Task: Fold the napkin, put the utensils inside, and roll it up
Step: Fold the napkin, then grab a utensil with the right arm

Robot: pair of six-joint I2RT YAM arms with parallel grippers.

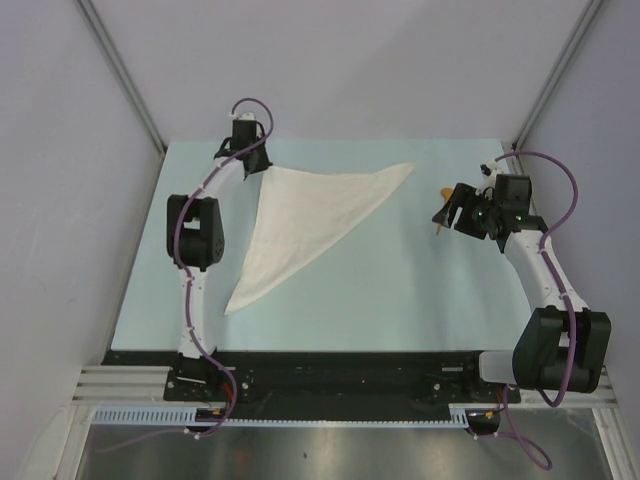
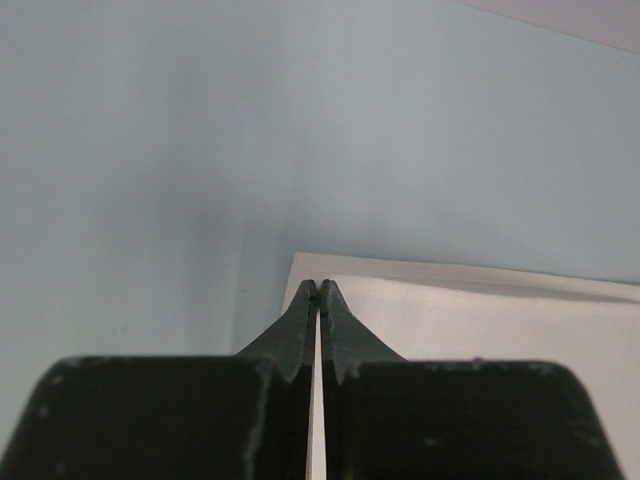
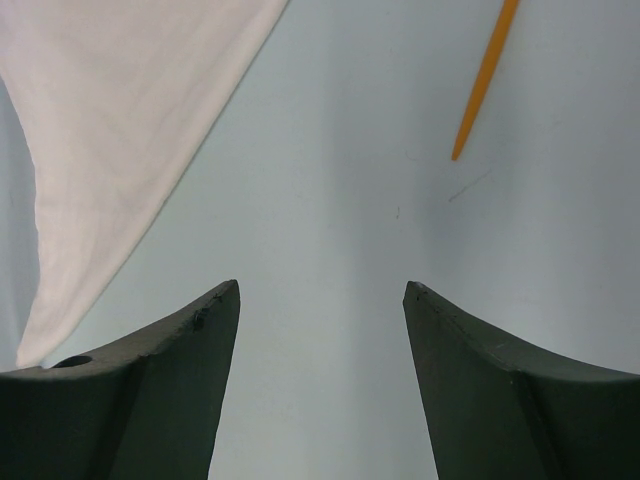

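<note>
The wrist views tell: left gripper (image 2: 318, 290) fingers together at the napkin (image 2: 480, 330) corner, right gripper (image 3: 320, 290) fingers apart near the spoon (image 3: 485, 80).

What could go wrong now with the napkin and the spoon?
1. The left gripper looks shut on a corner of the napkin. If it pulls away without opening, it might drag the triangle fold apart.
2. The spoon is thin and lies off to one side of the open right gripper, not between its fingers, so a grab could miss or push it away.
</note>
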